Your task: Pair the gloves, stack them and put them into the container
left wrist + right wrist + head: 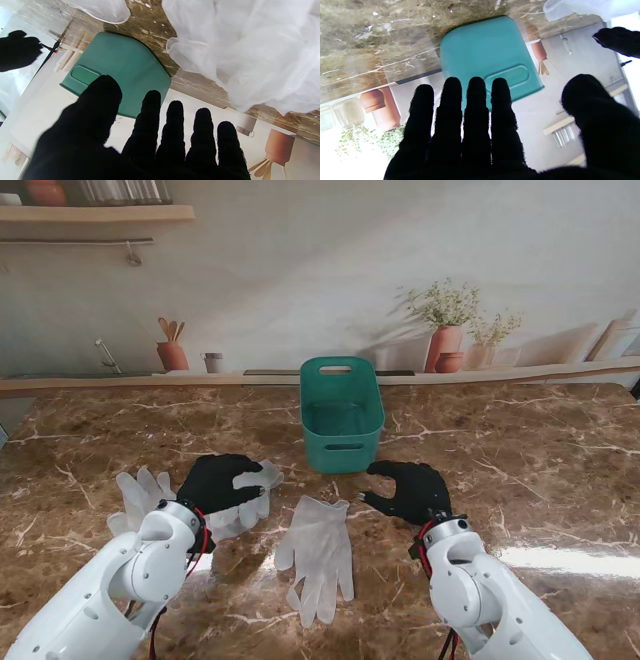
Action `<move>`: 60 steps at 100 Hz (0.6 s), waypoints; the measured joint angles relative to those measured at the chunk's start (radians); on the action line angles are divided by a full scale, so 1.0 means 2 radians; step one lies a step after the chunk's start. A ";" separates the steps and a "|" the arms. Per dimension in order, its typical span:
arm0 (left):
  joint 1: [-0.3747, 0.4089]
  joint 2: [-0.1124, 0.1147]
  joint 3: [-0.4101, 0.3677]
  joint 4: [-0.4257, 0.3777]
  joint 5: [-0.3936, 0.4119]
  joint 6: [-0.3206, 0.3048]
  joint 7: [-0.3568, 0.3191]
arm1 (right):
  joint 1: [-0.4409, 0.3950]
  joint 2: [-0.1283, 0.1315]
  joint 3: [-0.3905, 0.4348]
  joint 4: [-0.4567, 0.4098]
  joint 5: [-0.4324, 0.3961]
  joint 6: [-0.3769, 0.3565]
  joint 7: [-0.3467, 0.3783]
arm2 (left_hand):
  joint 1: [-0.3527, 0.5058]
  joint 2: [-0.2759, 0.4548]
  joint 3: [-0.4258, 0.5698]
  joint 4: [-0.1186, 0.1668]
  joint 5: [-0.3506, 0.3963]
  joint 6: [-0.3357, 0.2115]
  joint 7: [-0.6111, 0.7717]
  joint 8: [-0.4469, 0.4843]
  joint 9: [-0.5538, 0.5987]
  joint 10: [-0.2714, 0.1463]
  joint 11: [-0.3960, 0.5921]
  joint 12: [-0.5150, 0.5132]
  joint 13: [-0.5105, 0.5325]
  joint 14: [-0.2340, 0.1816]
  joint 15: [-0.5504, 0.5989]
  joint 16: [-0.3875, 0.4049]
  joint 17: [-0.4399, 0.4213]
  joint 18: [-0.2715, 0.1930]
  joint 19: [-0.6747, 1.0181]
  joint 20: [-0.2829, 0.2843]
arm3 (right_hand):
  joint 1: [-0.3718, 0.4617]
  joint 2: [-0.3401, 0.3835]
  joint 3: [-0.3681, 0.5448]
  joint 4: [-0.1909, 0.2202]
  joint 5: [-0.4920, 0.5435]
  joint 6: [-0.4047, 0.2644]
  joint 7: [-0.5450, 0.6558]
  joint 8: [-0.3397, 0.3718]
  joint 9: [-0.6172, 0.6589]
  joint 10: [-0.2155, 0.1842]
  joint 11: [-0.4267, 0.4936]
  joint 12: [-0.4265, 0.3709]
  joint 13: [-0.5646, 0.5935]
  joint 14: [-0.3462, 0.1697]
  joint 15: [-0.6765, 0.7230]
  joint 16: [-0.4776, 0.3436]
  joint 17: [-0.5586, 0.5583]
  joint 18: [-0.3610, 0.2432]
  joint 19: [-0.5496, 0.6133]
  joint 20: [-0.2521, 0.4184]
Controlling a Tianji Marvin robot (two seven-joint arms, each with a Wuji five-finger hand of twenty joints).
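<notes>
Gloves: three thin, translucent white disposable gloves lie flat on the brown marble-patterned table [560,470], apart from each other.
Left glove [135,495]: partly beneath the left hand, its fingers showing to that hand's left and another glove to the hand's right; in the left wrist view its crumpled film [250,50] fills the space just beyond the fingertips.
Middle glove [318,552]: between the two hands, nearer to me than both, fingers pointing toward me, touched by neither hand.
Container: a teal rectangular plastic bin [341,418] with handle cut-outs stands upright, farther from me than both hands, between them, slightly closer to the right hand; nothing shows inside it.
Left hand [218,482]: black-gloved, palm down over the left glove, fingers [150,117] straight and spread, grasping nothing; it does not press on the glove.
Right hand [410,491]: black-gloved, palm down over bare table just right of the middle glove, fingers [452,107] extended, thumb apart, released, grasping nothing.
Backdrop: a printed kitchen wall with terracotta pots beyond the table.
</notes>
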 measured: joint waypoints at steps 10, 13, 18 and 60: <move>-0.002 0.006 -0.011 0.001 -0.004 -0.012 -0.018 | -0.015 0.007 0.010 -0.016 -0.009 -0.008 0.005 | 0.000 -0.002 0.000 0.000 0.000 -0.007 0.000 0.000 0.000 -0.002 -0.006 -0.003 -0.004 -0.001 -0.006 -0.005 0.000 0.000 -0.013 -0.009 | -0.011 0.002 -0.009 0.001 0.000 0.000 -0.003 -0.002 -0.007 0.000 -0.009 -0.005 -0.009 -0.001 -0.006 -0.006 -0.006 -0.002 -0.004 -0.006; -0.004 0.007 -0.014 0.003 -0.003 -0.021 -0.027 | -0.018 0.008 0.012 -0.017 -0.011 -0.009 0.004 | 0.000 -0.011 0.002 0.000 0.000 -0.012 0.000 0.000 -0.007 -0.006 -0.007 -0.003 -0.004 -0.005 -0.007 -0.007 0.000 0.000 -0.021 -0.010 | -0.011 0.002 -0.009 0.001 0.000 -0.001 -0.003 -0.003 -0.007 0.000 -0.009 -0.008 -0.009 -0.001 -0.006 -0.008 -0.006 -0.002 -0.004 -0.007; -0.010 0.010 -0.021 0.007 -0.001 -0.040 -0.055 | -0.022 0.008 0.016 -0.018 -0.013 -0.011 0.000 | 0.000 -0.025 0.012 0.000 -0.001 -0.024 0.000 0.000 -0.011 -0.010 -0.011 -0.007 -0.004 -0.008 -0.007 -0.008 0.000 0.000 -0.028 -0.012 | -0.011 0.002 -0.009 0.001 0.000 -0.001 -0.003 -0.004 -0.007 0.000 -0.009 -0.010 -0.009 -0.001 -0.006 -0.008 -0.007 -0.002 -0.005 -0.007; -0.130 0.037 0.020 0.106 0.031 -0.065 -0.126 | -0.026 0.007 0.028 -0.012 -0.010 -0.022 -0.017 | -0.028 -0.072 0.063 0.003 -0.034 -0.052 -0.008 -0.002 -0.037 -0.015 -0.019 -0.008 -0.029 -0.017 -0.025 -0.012 -0.006 0.001 -0.068 0.007 | -0.011 0.002 -0.008 0.005 0.000 -0.001 -0.003 -0.006 -0.013 0.000 -0.012 -0.016 -0.009 -0.001 -0.007 -0.014 -0.008 -0.002 -0.009 -0.013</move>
